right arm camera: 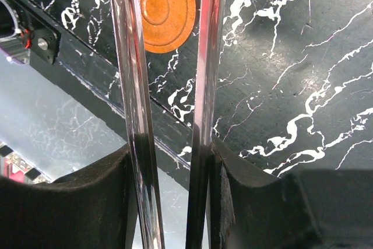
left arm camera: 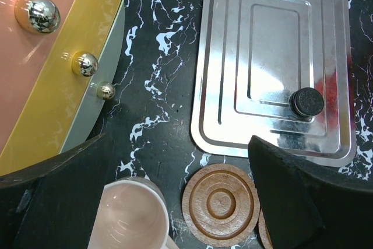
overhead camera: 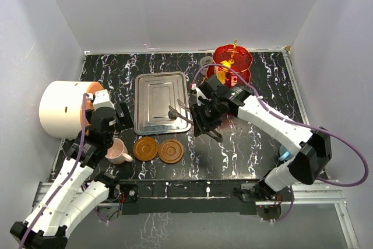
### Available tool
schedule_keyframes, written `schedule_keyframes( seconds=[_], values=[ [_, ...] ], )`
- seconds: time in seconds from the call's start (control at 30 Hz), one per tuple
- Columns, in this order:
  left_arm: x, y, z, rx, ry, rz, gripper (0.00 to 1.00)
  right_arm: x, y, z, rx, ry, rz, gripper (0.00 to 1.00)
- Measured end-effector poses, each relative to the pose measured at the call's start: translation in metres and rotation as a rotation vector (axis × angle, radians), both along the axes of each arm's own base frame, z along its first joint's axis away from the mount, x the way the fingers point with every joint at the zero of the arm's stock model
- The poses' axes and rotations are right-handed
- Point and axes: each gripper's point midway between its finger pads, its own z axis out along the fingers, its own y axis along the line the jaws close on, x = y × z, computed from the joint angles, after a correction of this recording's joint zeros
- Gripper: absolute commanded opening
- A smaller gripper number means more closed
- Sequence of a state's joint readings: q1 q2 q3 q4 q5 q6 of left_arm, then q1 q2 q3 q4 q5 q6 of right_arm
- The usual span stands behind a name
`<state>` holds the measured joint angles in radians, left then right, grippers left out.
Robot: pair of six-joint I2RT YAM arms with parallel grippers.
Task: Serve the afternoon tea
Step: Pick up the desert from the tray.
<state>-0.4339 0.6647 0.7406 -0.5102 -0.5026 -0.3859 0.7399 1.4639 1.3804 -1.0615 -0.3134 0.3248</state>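
Our right arm reached left across the counter (overhead camera: 250, 155). Its end effector (overhead camera: 204, 116) was squeezed partway shut on the tongs (right arm camera: 133, 74). The tongs pointed left, with their tips over the tray (overhead camera: 148, 83), by a dark round cookie (left arm camera: 307, 102). Our left arm stretched along the left side. Its end effector (left arm camera: 180, 144) was wide open and held nothing, above the pink cup (left arm camera: 131, 217) at the near left.

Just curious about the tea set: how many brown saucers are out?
2. Side by side near the tray: one saucer beside the pink cup, the other to its right. None seems hidden.
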Motion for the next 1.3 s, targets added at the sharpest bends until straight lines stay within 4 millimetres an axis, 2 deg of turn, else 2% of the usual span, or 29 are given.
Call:
schedule_keyframes(
  seconds=[0.37, 0.67, 1.0, 1.3],
  values=[
    [0.000, 0.001, 0.000, 0.002, -0.001, 0.003, 0.99, 0.004, 0.012, -0.036, -0.050, 0.033, -0.003, 0.40],
    [0.000, 0.001, 0.000, 0.004, -0.001, 0.005, 0.99, 0.013, 0.023, -0.042, -0.031, 0.026, -0.016, 0.43],
    [0.000, 0.001, 0.000, 0.004, -0.001, 0.006, 0.99, 0.023, 0.028, -0.090, -0.125, 0.091, -0.028, 0.45],
    [0.000, 0.001, 0.000, 0.004, -0.001, 0.006, 0.99, 0.038, 0.026, -0.100, -0.139, 0.081, -0.060, 0.47]
  ],
)
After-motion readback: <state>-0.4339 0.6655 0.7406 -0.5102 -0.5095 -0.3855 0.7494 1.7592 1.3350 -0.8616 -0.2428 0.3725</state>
